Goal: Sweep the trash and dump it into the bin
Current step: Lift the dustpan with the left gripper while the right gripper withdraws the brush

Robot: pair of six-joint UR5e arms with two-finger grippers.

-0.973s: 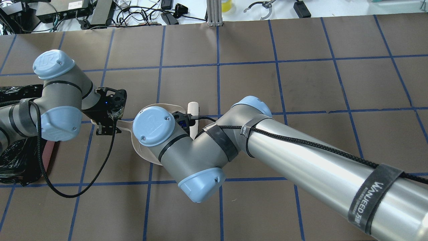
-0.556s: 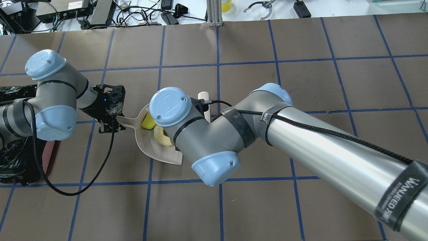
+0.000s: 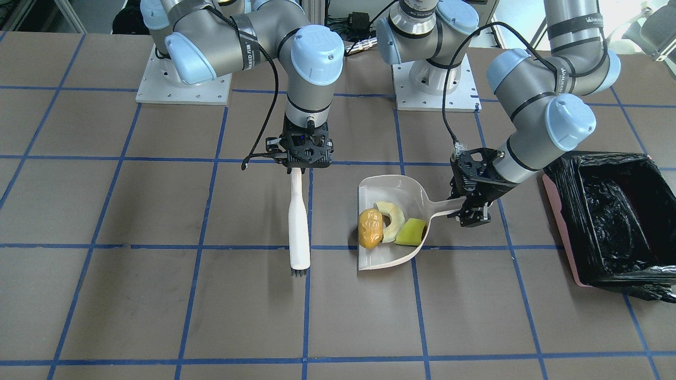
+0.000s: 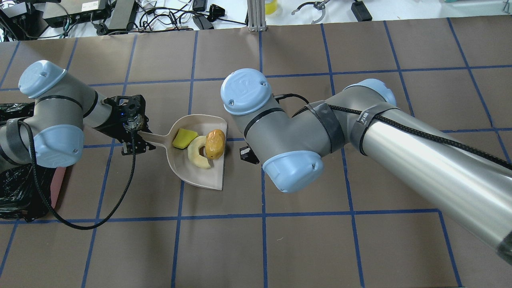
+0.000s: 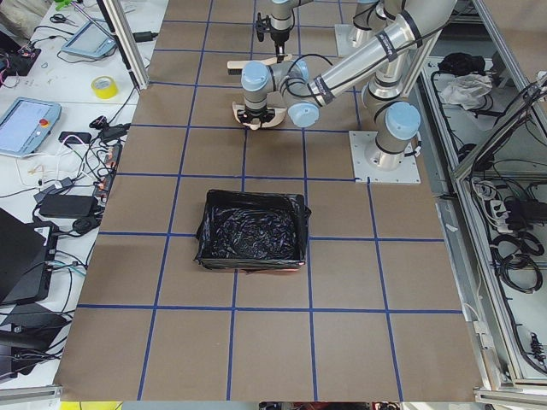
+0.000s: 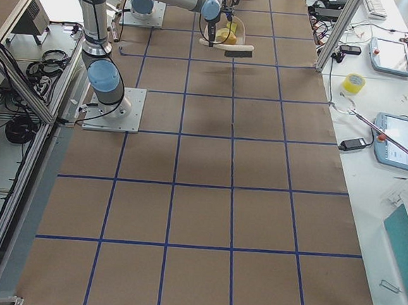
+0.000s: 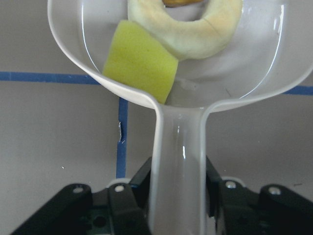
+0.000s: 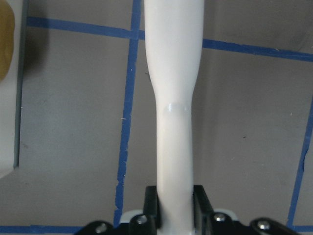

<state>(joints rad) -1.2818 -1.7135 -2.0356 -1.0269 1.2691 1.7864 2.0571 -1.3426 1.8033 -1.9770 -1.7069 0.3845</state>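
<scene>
The beige dustpan [image 3: 388, 186] is held up above the table and holds all the trash: the orange-brown lump [image 3: 369, 228], the cream peel piece [image 3: 393, 214] and the yellow wedge [image 3: 412, 232]. My left gripper [image 3: 471, 208] is shut on the dustpan's handle [image 7: 178, 156]. My right gripper [image 3: 303, 158] is shut on a white brush [image 3: 298, 221], held beside the pan's open edge, bristles toward the operators' side. The pink bin [image 3: 573, 200] with the black bag stands beyond my left gripper. In the overhead view the pan [image 4: 200, 178] shows; the brush is hidden under my right arm.
The table is brown paper with a blue tape grid. The arm bases [image 3: 182, 84] stand at the robot's edge. Cables and devices [image 4: 100, 16] lie past the far edge in the overhead view.
My right arm has drawn the brush away from over the dustpan, uncovering the pan and the three scraps in it. My left gripper with the dustpan handle has shifted only slightly.
</scene>
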